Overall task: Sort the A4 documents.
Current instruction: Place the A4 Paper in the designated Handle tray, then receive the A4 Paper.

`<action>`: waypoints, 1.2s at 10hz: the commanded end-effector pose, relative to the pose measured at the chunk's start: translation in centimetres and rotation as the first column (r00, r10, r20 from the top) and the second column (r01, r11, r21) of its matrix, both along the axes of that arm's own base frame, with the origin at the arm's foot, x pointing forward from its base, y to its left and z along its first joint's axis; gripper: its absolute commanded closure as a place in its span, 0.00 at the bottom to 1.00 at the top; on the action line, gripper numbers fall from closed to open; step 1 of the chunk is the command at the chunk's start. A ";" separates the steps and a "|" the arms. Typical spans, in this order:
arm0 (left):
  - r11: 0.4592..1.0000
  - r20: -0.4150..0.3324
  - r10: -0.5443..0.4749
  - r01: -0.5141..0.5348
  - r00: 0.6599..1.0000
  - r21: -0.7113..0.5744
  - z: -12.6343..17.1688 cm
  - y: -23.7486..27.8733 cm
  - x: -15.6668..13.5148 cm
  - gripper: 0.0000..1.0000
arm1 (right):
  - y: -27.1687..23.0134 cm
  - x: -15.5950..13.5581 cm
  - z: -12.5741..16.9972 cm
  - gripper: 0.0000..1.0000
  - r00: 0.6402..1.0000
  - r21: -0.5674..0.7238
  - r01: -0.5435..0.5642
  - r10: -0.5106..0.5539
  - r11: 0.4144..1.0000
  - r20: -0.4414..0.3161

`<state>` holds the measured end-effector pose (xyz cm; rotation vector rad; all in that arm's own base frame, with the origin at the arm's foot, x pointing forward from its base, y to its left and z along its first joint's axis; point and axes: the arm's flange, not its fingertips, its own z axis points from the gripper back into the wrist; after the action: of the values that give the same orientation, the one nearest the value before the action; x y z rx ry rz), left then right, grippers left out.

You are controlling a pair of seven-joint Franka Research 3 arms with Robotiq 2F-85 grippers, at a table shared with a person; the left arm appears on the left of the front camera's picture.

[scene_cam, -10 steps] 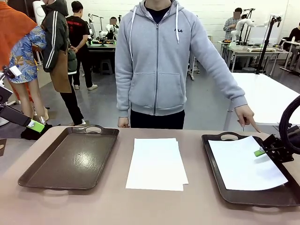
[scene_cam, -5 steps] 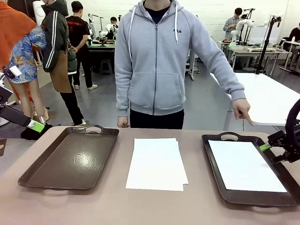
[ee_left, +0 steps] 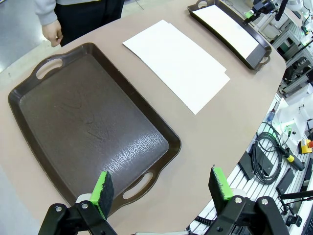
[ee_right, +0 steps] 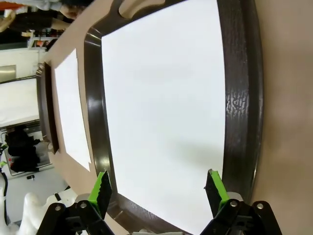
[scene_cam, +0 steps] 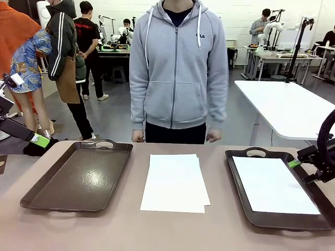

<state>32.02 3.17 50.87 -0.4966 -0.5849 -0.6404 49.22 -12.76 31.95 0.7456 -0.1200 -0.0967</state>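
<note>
You see the right gripper pulled back to the right edge of the frame, off the sheet it reached over a second ago. That sheet now lies flat in the right tray. The person's hand, earlier pointing at that tray, has dropped to the far edge of the table. The front view cuts the gripper off at the frame edge, but its wrist view shows the jaws spread wide and empty above the sheet. The stack of sheets lies mid-frame; how many it holds is hard to tell. Your left gripper hangs wide apart over the near end of the left tray.
</note>
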 end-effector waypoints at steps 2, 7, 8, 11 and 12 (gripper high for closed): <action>1.000 0.009 -0.015 0.016 1.000 -0.014 -0.1 0.2 0.0 0.00 | -0.5 -0.1 0.0 0.00 1.000 -0.007 0.010 -0.010 1.000 0.006; 1.000 0.009 -0.015 0.016 1.000 -0.014 -0.1 0.2 0.0 0.00 | -0.5 -0.1 0.0 0.00 1.000 -0.007 0.010 -0.010 1.000 0.006; 1.000 0.009 -0.015 0.016 1.000 -0.014 -0.1 0.2 0.0 0.00 | -0.5 -0.1 0.0 0.00 1.000 -0.007 0.010 -0.010 1.000 0.006; 1.000 0.009 -0.015 0.016 1.000 -0.014 -0.1 0.2 0.0 0.00 | -0.5 -0.1 0.0 0.00 1.000 -0.007 0.010 -0.010 1.000 0.006; 1.000 0.009 -0.015 0.016 1.000 -0.014 -0.1 0.2 0.0 0.00 | -0.5 -0.1 0.0 0.00 1.000 -0.007 0.010 -0.010 1.000 0.006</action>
<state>32.02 3.17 50.87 -0.4966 -0.5849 -0.6404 49.10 -13.27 31.97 0.7441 -0.1247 -0.1058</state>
